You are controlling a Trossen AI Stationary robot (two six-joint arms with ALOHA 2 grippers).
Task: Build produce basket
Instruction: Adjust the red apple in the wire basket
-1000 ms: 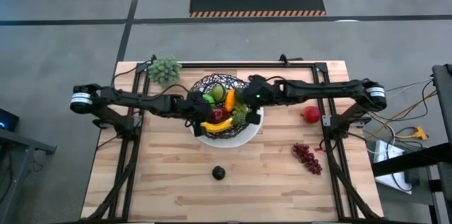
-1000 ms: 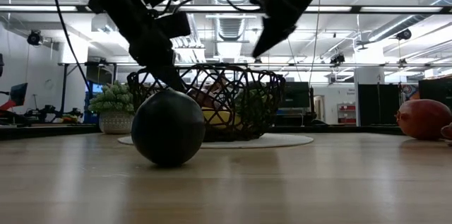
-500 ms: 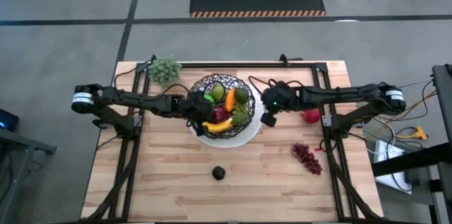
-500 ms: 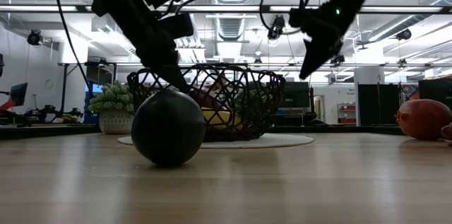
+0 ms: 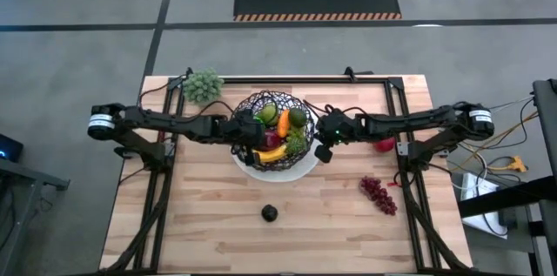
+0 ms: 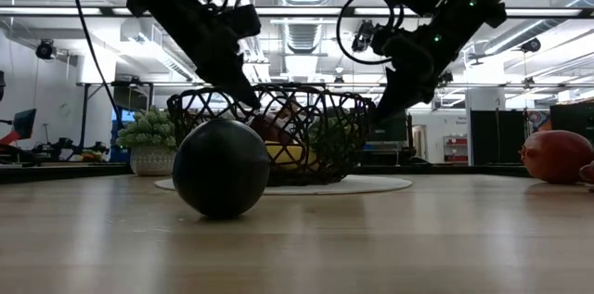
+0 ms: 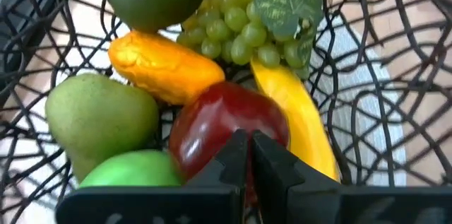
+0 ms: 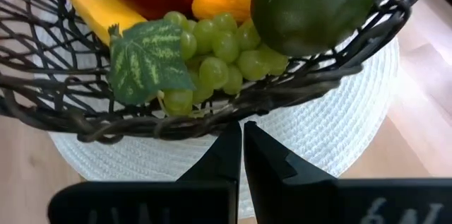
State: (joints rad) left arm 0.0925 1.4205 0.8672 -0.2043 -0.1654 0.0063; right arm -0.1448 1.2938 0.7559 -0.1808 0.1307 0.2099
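The black wire basket (image 5: 271, 112) stands on a white round plate (image 5: 296, 170) and holds produce: a red apple (image 7: 226, 121), a banana (image 7: 300, 121), an orange carrot (image 7: 162, 65), green grapes (image 8: 212, 51) and green fruit. My left gripper (image 7: 248, 143) is shut, reaching over the basket's left rim with its tips right in front of the red apple. My right gripper (image 8: 242, 133) is shut, outside the basket's right rim (image 8: 233, 107) and over the plate. A dark plum (image 5: 270, 213), dark red grapes (image 5: 379, 193) and a red fruit (image 5: 383, 143) lie on the table. My left gripper points slanting down into the basket from the table's left; whether its shut tips touch the red apple I cannot tell. My right gripper slants down from the table's right, its shut tips just below the basket's rim wire; whether they touch it I cannot tell.
A pale green leafy cluster (image 5: 202, 86) stands at the far left of the table. In the low view the plum (image 6: 221, 166) sits in front of the basket. Bare wood lies along the near edge on either side of the plum.
My right gripper has left the space above the basket, gone toward the table's right and near edges, come down beside the basket's right rim and rolled at the wrist, staying shut. The produce in the basket has not moved.
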